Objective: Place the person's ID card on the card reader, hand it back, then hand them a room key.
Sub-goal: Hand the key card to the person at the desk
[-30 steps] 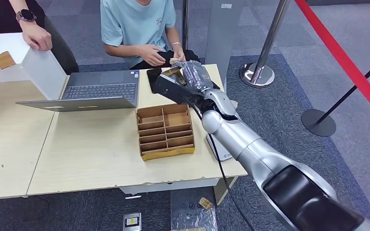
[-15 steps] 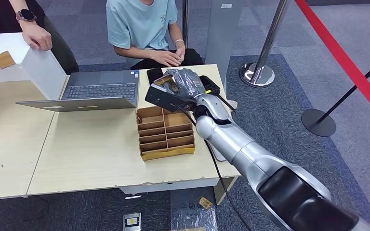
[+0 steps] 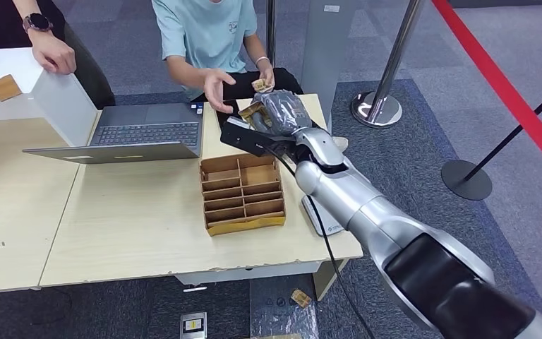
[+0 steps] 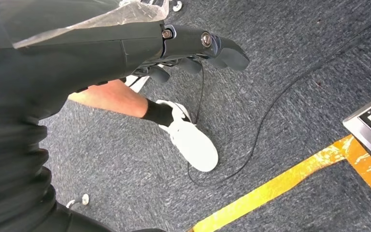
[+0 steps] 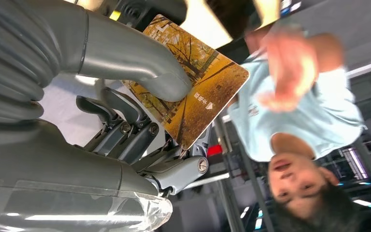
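Observation:
My right hand (image 3: 279, 113) is raised over the far edge of the table (image 3: 127, 226), pinching a yellow card with an autumn-tree picture (image 3: 255, 111) between thumb and fingers. In the right wrist view the thumb (image 5: 130, 60) presses on the card (image 5: 207, 92), which points at the seated person. That person's open palm (image 3: 216, 89) reaches toward the card without touching it; their other hand holds a small tan card (image 3: 260, 85). My left hand (image 4: 193, 46) hangs over the floor, fingers loosely apart, holding nothing.
An open laptop (image 3: 148, 131) and a divided cardboard box (image 3: 242, 192) sit on the table beside my right arm. A second person (image 3: 49, 46) stands at the far left by a white box (image 3: 56, 99). Stanchions (image 3: 377, 109) and a red rope (image 3: 508, 85) line the right.
My right hand swung left and back with the card, then returned toward the person. The person lifted an open palm toward the card.

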Robot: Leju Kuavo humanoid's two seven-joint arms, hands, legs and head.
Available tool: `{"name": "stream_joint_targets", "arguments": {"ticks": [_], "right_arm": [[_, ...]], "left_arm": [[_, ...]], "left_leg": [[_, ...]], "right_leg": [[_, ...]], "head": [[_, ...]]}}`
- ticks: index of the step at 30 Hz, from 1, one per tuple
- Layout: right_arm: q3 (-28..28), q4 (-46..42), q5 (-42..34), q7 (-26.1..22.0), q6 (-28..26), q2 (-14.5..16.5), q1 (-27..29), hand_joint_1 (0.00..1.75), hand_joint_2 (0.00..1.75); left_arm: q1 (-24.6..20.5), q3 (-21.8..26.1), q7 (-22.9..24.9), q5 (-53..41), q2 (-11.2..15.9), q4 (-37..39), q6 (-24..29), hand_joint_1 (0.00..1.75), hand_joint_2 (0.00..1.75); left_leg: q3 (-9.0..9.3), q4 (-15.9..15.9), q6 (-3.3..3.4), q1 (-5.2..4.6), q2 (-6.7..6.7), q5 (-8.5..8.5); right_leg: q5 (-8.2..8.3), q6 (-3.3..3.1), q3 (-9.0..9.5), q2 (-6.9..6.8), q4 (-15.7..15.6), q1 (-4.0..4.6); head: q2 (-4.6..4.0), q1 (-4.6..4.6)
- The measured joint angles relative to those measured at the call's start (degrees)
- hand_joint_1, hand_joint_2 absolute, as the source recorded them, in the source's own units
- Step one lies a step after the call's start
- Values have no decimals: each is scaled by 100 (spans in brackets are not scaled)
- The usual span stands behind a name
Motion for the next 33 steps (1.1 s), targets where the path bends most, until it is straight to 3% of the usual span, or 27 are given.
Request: {"name": "stream_joint_targets", "arguments": {"ticks": [10, 11, 14, 15, 26, 33], "right_arm": [[40, 152, 269, 166, 37, -256, -234, 175, 175], [43, 167, 276, 167, 37, -273, -240, 154, 175], [45, 193, 288, 162, 36, -301, -246, 24, 175], [46, 199, 301, 160, 33, -303, -246, 0, 175], [76, 32, 363, -55, 15, -129, -167, 0, 175], [145, -529, 370, -9, 387, -46, 89, 0, 175]], "left_arm": [[72, 0, -3, 40, 7, 0, -4, 0, 175], [73, 0, 7, 44, 8, 0, -13, 0, 175], [76, 0, 61, 52, 10, 1, -39, 0, 175], [77, 0, 75, 52, 13, 2, -42, 0, 175], [74, 0, 9, 37, 14, 4, -33, 0, 175], [70, 0, -46, 43, 4, 4, -11, 0, 175]], "left_leg": [[-2, 1, 0, 0, 0, 0], [-3, 1, 0, 0, 0, 0], [-4, 0, 0, 1, 0, 0], [-4, 0, 0, 1, 0, 0], [-3, 0, 0, 2, 1, 0], [-3, 0, 0, 2, 1, 0]], "right_leg": [[0, 0, -4, 0, 0, 0], [0, 0, -3, 0, 1, 0], [0, 0, -3, 0, 1, 1], [0, 0, -3, 0, 1, 1], [0, 0, -3, 0, 3, 2], [0, 0, -4, 0, 2, 2]], "head": [[0, 0], [0, -1], [0, -1], [0, 0], [0, 0], [0, 0]]}}
